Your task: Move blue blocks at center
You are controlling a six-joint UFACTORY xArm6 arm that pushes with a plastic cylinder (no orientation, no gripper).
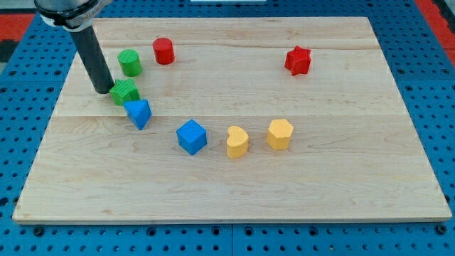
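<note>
A blue triangular block point(138, 113) lies left of the board's middle. A blue cube point(192, 136) lies to its right, nearer the view's bottom. My tip point(104, 90) rests on the board at the upper left, just left of a green ribbed block point(125, 92) and up-left of the blue triangular block, apart from it. The green ribbed block touches or nearly touches the blue triangular block's top.
A green cylinder point(130, 62) and a red cylinder point(163, 51) sit near the top left. A red star-like block point(298, 60) is at the top right. A yellow crescent-like block point(237, 141) and a yellow hexagonal block point(280, 134) lie right of the blue cube. The wooden board point(341, 178) rests on a blue pegboard.
</note>
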